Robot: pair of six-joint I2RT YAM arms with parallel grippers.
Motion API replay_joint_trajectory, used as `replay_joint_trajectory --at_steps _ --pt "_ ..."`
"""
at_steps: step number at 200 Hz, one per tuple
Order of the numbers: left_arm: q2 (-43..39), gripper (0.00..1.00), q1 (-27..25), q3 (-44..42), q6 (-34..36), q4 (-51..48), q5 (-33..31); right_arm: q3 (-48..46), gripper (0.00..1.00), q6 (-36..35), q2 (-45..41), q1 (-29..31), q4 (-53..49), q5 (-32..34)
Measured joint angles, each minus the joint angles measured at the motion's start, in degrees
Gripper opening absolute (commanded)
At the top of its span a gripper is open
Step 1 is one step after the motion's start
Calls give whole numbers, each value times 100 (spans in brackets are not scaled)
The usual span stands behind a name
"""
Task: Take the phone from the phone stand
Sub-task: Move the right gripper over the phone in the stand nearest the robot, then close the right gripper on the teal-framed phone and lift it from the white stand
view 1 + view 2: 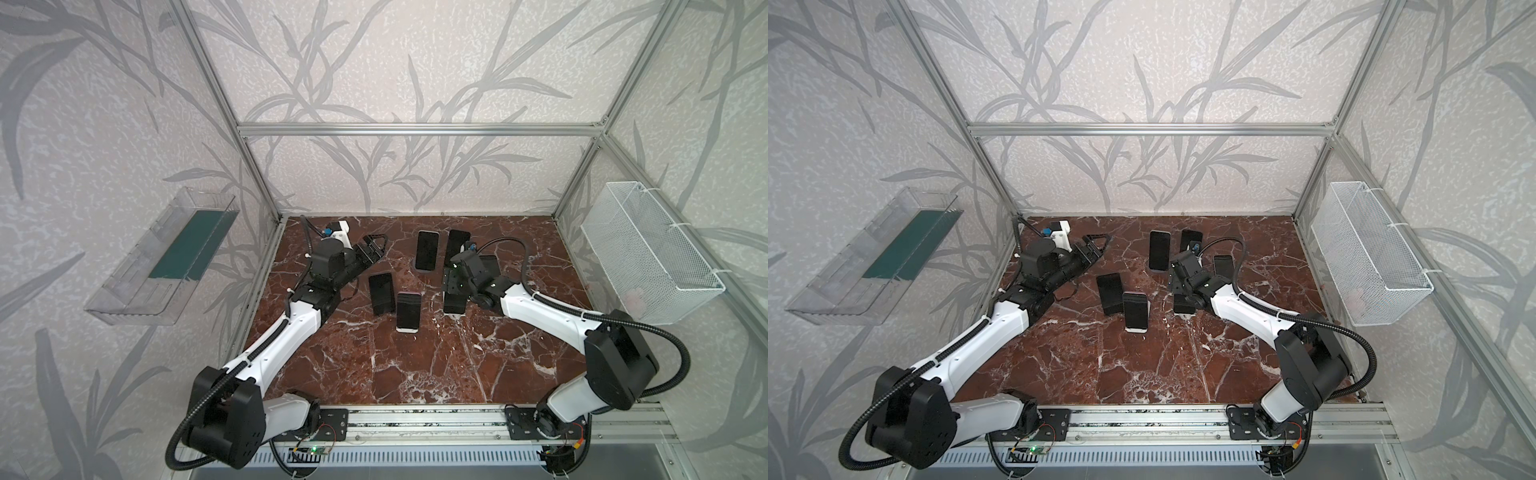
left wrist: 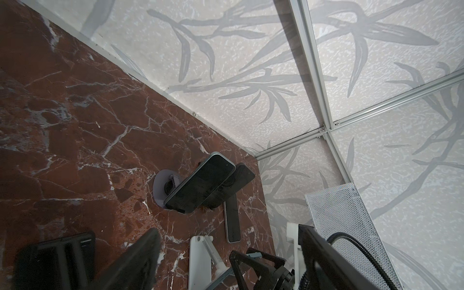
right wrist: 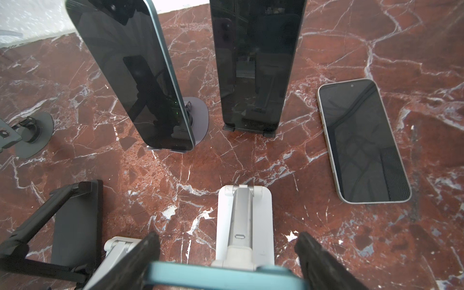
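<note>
In the right wrist view, a light-blue phone leans on a white phone stand. My right gripper has one black finger at each side edge of the phone, not yet shut on it. In both top views that gripper points down over the phone, right of the middle, and hides most of it. My left gripper hovers open at the back left and holds nothing. Its wrist view shows the fingers spread wide above the marble.
Other phones stand on stands: a blue-edged phone, a black phone, a white-stand phone and a dark phone. A cream-edged phone lies flat. Wire basket on the right wall, clear tray on the left.
</note>
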Motion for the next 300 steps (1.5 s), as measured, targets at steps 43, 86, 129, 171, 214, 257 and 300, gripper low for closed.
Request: replay_joint_trajectory --at_steps 43,86,129,171,214,257,300 --pt "-149 88 0 -2 26 11 -50 2 83 0 109 129 39 240" --pt "-149 88 0 -44 -42 55 -52 2 79 -13 131 170 42 468" --pt "-151 87 0 -50 -109 114 -46 0 74 -76 133 170 44 518" --pt "-151 87 0 -50 -129 210 11 -2 71 -175 133 192 55 546" --pt "-149 87 0 -50 -170 304 205 -63 70 -494 90 197 177 483" --pt "-140 86 -4 -50 -216 411 315 -63 69 -737 -63 197 164 400" --pt "-109 85 -9 -50 -221 498 398 -63 69 -881 -295 197 17 391"
